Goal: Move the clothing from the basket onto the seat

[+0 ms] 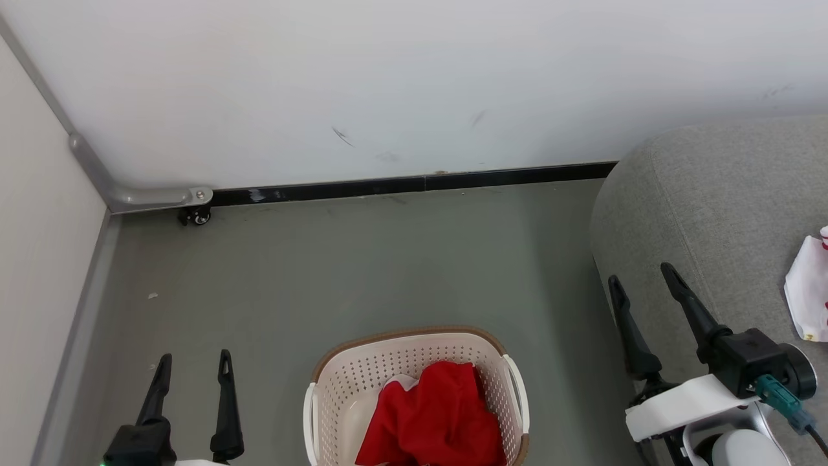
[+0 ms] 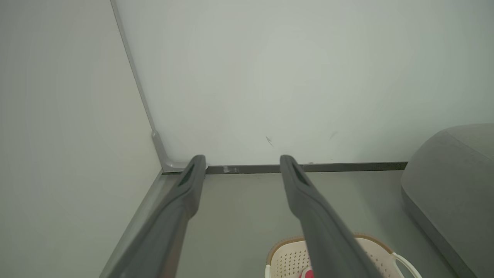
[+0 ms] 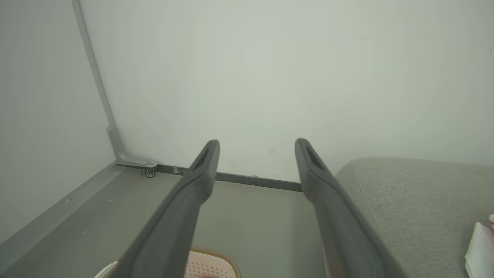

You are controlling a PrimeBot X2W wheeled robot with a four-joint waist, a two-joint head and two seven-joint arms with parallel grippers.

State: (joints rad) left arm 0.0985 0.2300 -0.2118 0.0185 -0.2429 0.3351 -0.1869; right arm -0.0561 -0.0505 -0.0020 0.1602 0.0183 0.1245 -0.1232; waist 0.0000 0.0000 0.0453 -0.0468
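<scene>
Red garment lies in basket between left gripper and right gripper, both spread wide, empty; white garment rests on seat right of right gripper.

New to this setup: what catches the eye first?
A red garment heaped in the cream basket on the floor, bottom centre of the head view. At right, the grey sofa bears a white cloth at the frame's edge. The left gripper and right gripper are open, empty.

Red garment, cream perforated basket with brown rim, grey woven sofa, dark hands.
</scene>
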